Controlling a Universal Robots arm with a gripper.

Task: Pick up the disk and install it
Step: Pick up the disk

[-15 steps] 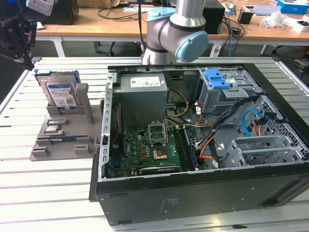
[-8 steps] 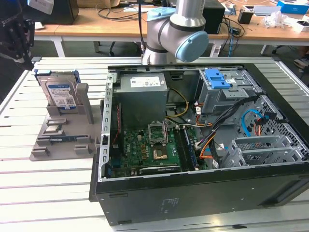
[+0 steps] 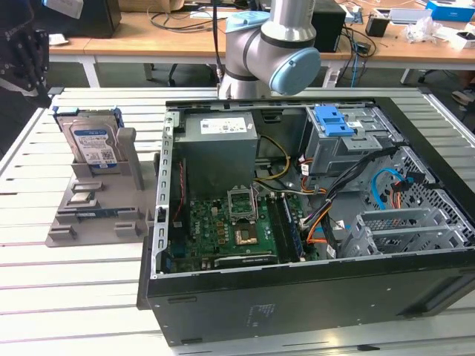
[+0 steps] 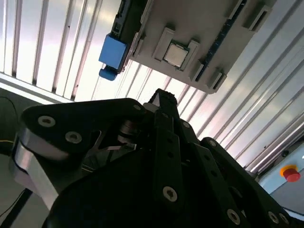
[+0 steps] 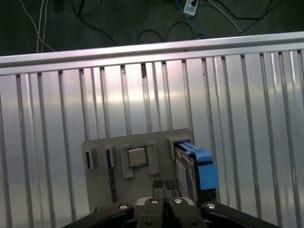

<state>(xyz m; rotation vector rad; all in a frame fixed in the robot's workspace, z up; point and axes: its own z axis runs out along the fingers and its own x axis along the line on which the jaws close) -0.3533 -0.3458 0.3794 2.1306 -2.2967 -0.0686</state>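
The disk (image 3: pixel 90 141) stands on edge in a grey holder (image 3: pixel 96 215) on the slatted table, at the exterior view's left; it is silver with a blue-and-white label and blue rails. In the first wrist view the disk (image 5: pixel 195 172) sits at one end of the holder (image 5: pixel 99 175), seen from above. The second wrist view shows the blue rail end of the disk (image 4: pixel 113 53). My gripper (image 3: pixel 26 59) hangs above the table, apart from the disk. Its black fingertips are pressed together in both wrist views, and the gripper (image 5: pixel 164 186) (image 4: pixel 163 99) is shut on nothing.
An open computer case (image 3: pixel 297 300) lies at the exterior view's right, with a grey power-supply box (image 3: pixel 219 137), a green motherboard (image 3: pixel 230 230) and a blue latch (image 3: pixel 334 121) on a grey drive cage. A small chip (image 5: pixel 138 157) rests in the holder. A cluttered desk (image 3: pixel 185 41) stands behind.
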